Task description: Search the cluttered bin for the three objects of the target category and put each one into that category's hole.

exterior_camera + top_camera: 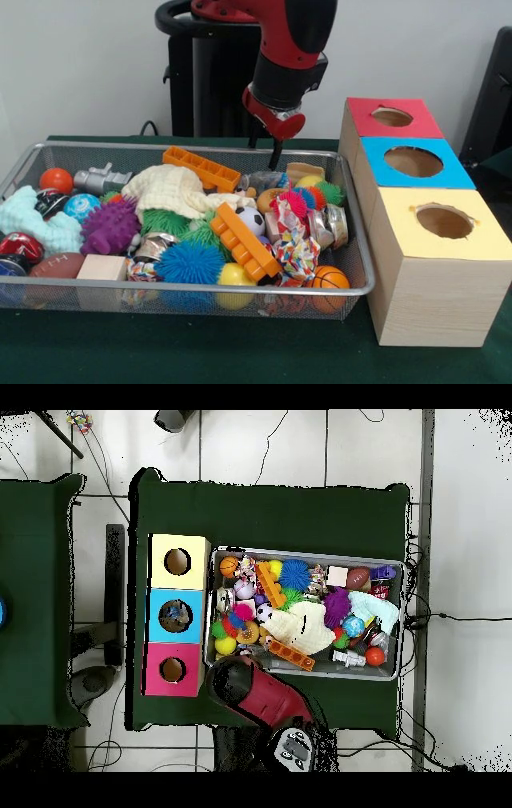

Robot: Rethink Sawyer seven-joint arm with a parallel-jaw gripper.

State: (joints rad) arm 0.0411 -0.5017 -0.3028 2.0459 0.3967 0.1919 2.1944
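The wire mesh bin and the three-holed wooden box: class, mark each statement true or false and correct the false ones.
1. The wooden box's yellow-topped section sits nearest the front camera. True.
2. The wire mesh bin is empty. False: it is full of toys.
3. A small orange basketball lies in the bin's corner near the box. True.
4. The gripper holds a purple spiky ball. False: that ball lies in the bin.
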